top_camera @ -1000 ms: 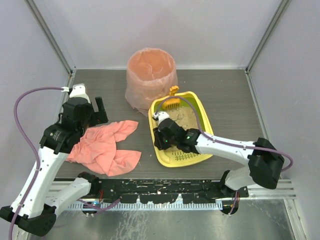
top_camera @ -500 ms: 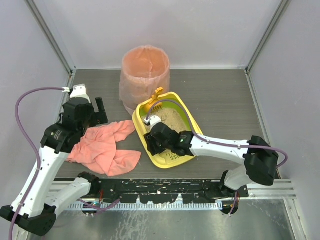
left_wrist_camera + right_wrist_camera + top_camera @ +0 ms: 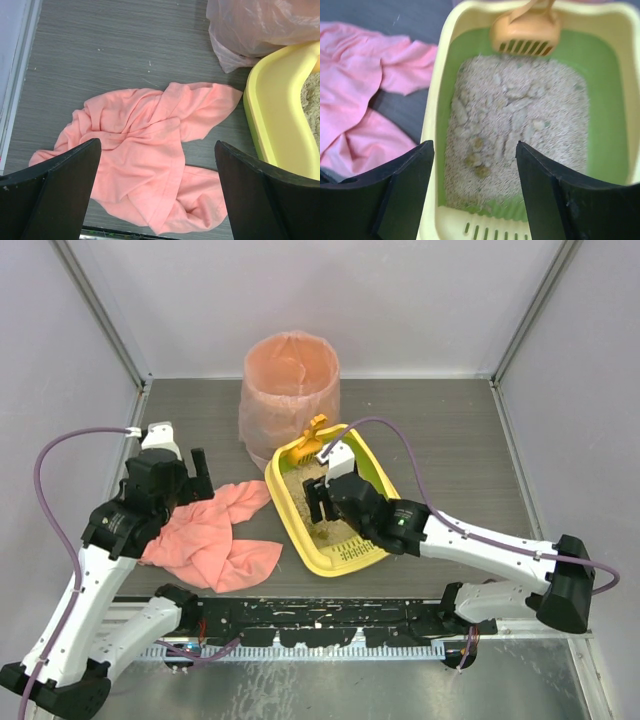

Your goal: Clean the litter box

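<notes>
The right gripper was held parted, empty, over the litter box. The left gripper was spread wide left of it.

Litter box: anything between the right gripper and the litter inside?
Nothing visible. The right gripper hangs open directly over the litter box, with bare litter showing between its fingers. The orange scoop rests at the box's far end, beyond the gripper, and the pink cloth lies outside the box.
</notes>
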You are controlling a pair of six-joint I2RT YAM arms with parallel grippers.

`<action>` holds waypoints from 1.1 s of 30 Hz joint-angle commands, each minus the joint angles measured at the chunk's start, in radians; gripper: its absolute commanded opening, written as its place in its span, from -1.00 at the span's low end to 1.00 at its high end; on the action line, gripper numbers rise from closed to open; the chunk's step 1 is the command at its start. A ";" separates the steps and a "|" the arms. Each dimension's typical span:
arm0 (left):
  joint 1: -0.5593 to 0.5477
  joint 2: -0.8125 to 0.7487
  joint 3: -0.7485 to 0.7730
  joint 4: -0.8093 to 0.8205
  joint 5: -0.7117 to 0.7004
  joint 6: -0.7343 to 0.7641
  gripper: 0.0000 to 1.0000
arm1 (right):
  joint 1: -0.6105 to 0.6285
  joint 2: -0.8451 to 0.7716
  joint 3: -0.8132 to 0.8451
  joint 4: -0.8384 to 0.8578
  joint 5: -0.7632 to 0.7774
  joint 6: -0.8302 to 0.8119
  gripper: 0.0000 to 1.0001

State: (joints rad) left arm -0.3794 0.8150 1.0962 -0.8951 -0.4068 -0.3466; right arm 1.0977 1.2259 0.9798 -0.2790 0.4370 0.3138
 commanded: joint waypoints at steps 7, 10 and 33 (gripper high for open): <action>-0.001 -0.103 -0.100 0.030 -0.013 0.033 0.96 | -0.191 0.026 0.094 0.160 0.009 -0.134 0.43; -0.001 -0.123 -0.118 0.028 -0.022 0.036 0.96 | -0.331 0.030 0.064 0.256 -0.191 -0.079 0.42; -0.001 -0.107 -0.130 0.036 -0.011 0.056 0.96 | -0.426 0.311 -0.076 0.952 -0.346 -0.039 0.16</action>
State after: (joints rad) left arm -0.3794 0.7074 0.9646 -0.8940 -0.4194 -0.3031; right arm 0.6739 1.5043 0.9211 0.4263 0.0463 0.2680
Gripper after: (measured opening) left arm 0.980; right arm 0.600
